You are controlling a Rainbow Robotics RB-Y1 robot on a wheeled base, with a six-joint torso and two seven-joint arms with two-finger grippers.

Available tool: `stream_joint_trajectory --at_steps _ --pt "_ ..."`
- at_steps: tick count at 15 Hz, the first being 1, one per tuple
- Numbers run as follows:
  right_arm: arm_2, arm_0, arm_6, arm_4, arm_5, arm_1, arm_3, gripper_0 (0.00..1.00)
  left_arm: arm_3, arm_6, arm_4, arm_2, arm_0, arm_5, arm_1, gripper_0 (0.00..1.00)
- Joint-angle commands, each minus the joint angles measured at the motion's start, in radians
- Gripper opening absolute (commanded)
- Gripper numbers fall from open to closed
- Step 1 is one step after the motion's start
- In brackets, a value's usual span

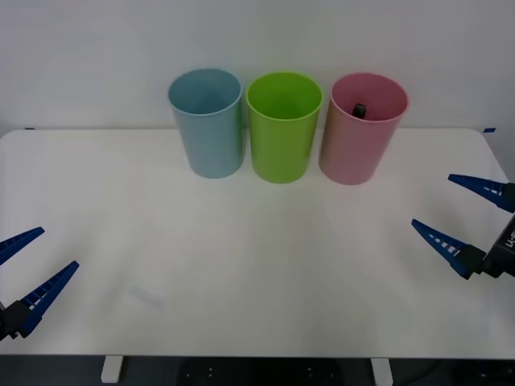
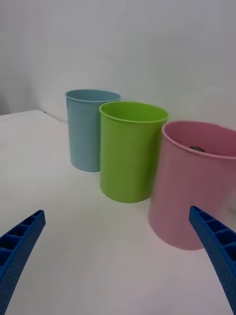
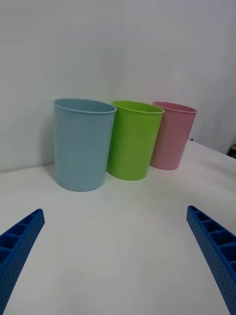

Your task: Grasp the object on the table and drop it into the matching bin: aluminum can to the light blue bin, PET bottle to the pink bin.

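Note:
The PET bottle lies inside the pink bin; just its black cap shows below the rim, also seen in the right wrist view as the cap within the pink bin. The light blue bin stands at the left of the row on the white table. My right gripper is open and holds nothing near the table's right edge, well apart from the pink bin. At the front left, my left gripper hangs open with nothing in it.
A lime green bin stands between the blue and pink bins, the three nearly touching in a row at the back of the table. A white wall rises behind them. The wide tabletop in front of the bins is bare.

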Motion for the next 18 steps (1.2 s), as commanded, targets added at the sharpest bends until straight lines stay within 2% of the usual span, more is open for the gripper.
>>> stream_joint_trajectory --at_steps 1,13,18 --pt "-0.009 0.061 -0.010 -0.003 -0.001 0.000 -0.024 1.00 0.000 0.000 0.000 0.000 0.000 0.000 0.000 1.00" --pt "-0.003 0.198 -0.004 -0.016 -0.001 0.000 -0.033 1.00 0.000 0.000 0.000 0.000 0.000 0.000 0.000 1.00" --pt "-0.001 0.199 -0.004 -0.017 -0.001 0.000 -0.033 1.00 0.000 0.000 0.000 0.000 0.000 0.000 0.000 1.00"
